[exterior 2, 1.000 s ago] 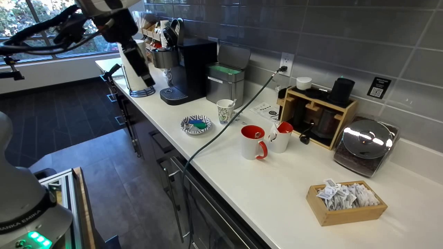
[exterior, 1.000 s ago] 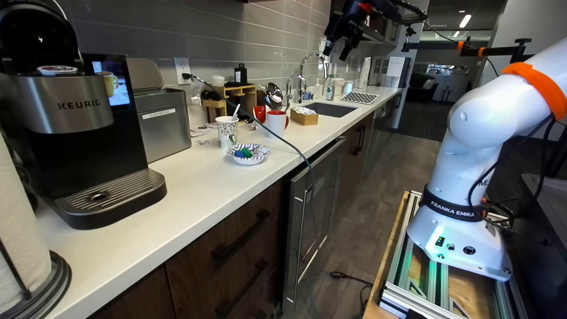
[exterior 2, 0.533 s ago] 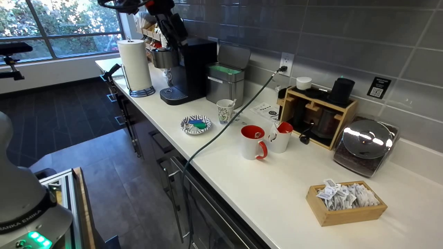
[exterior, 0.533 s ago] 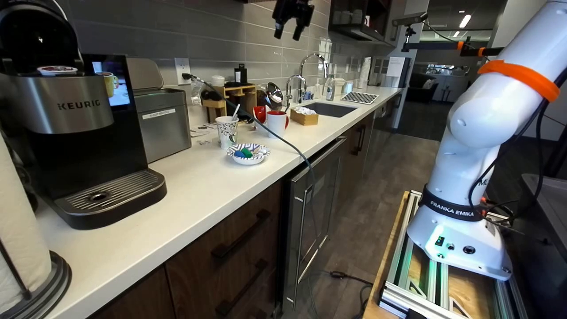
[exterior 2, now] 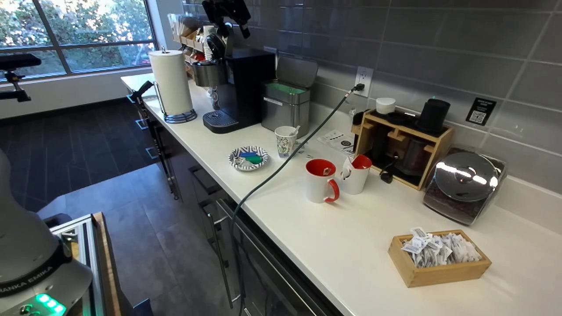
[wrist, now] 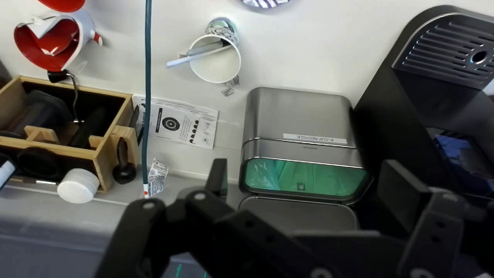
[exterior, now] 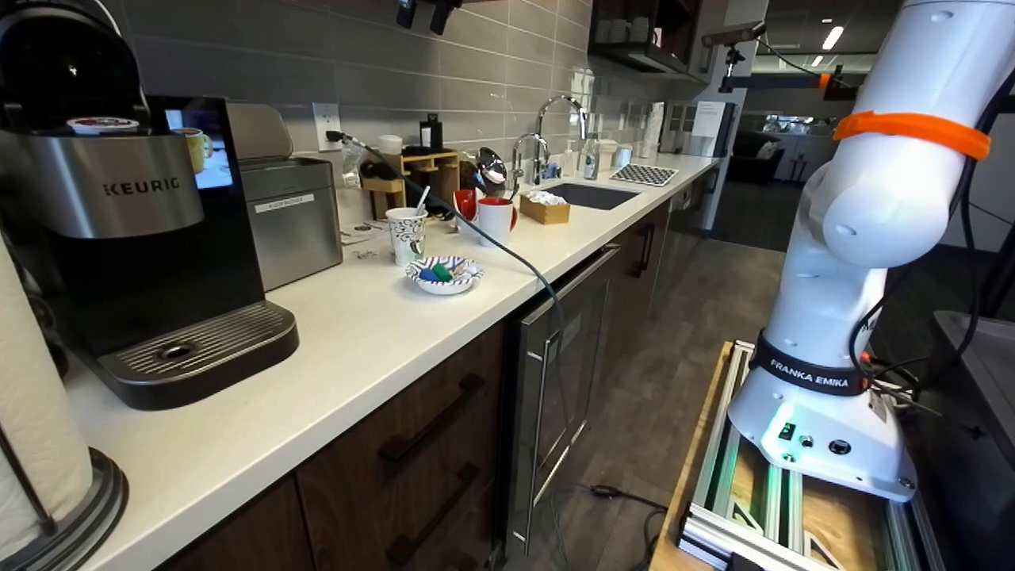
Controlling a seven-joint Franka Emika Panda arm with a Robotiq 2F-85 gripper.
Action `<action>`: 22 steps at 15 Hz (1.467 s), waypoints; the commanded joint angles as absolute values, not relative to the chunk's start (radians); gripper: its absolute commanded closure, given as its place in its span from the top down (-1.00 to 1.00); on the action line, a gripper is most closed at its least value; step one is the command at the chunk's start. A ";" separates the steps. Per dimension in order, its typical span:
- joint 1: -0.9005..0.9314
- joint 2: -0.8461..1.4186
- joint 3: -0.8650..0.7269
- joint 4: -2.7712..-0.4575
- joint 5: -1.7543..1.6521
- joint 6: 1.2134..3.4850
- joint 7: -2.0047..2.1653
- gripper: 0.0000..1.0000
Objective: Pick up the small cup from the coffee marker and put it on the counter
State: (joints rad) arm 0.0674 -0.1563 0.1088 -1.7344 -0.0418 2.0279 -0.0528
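A: Closest to you in the wrist view stand your jaws, spread wide, both fingers (wrist: 403, 195) well apart and nothing in their hold.

B: And in both exterior views you have them hanging high over the desk (exterior: 349, 341), close to the top edge.

A: Past the fingers you look down on the steel recycling bin (wrist: 301, 112), its lid tipped back, a green liner (wrist: 308, 175) showing.

B: Just beside it is your coffee maker (exterior: 111, 210). In an exterior view you can see the small cup (exterior: 103, 125) seated in its head under the raised lid, red-and-white top facing up, apart from your jaws.

A: Next out, you've got a patterned paper cup (exterior: 407, 242), upright, pale sticks (wrist: 184, 60) leaning over its rim, and near it a zigzag bowl (exterior: 442, 289) of blue and green pieces (exterior 2: 253, 159), too small for you to make out.

B: The cable (wrist: 148, 58) from your wall outlet (exterior 2: 368, 73) passes over the desk between that cup and a red-lined white mug (exterior 2: 318, 191). A second mug (exterior 2: 353, 184) stands just beside; you can't tell whether the two touch.

A: Farther along, a wooden box (exterior 2: 448, 274) holds white packets (exterior 2: 439, 252).

B: And beyond that, in an exterior view, your sink (exterior: 591, 196) is set into the desk.
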 commanded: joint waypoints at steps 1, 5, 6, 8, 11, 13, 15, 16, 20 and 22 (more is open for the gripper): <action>0.074 -0.151 0.100 -1.726 -0.044 2.023 -0.057 1.00; 0.076 -0.130 0.104 -1.712 -0.045 2.034 -0.042 1.00; 0.081 -0.114 0.111 -1.707 -0.032 2.058 -0.016 1.00; 0.097 -0.095 0.136 -1.709 -0.034 2.107 0.056 1.00; 0.139 -0.046 0.189 -1.707 -0.043 2.208 0.160 1.00; 0.172 -0.006 0.222 -1.697 -0.040 2.251 0.219 1.00; 0.205 0.042 0.248 -1.674 -0.054 2.285 0.279 1.00; 0.222 0.074 0.259 -1.649 -0.058 2.290 0.294 1.00; 0.285 0.196 0.286 -1.505 -0.038 2.227 0.241 1.00; 0.307 0.229 0.291 -1.444 -0.062 2.172 0.138 1.00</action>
State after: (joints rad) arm 0.2760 0.1511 0.2859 -1.5732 -0.0443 2.2659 0.2432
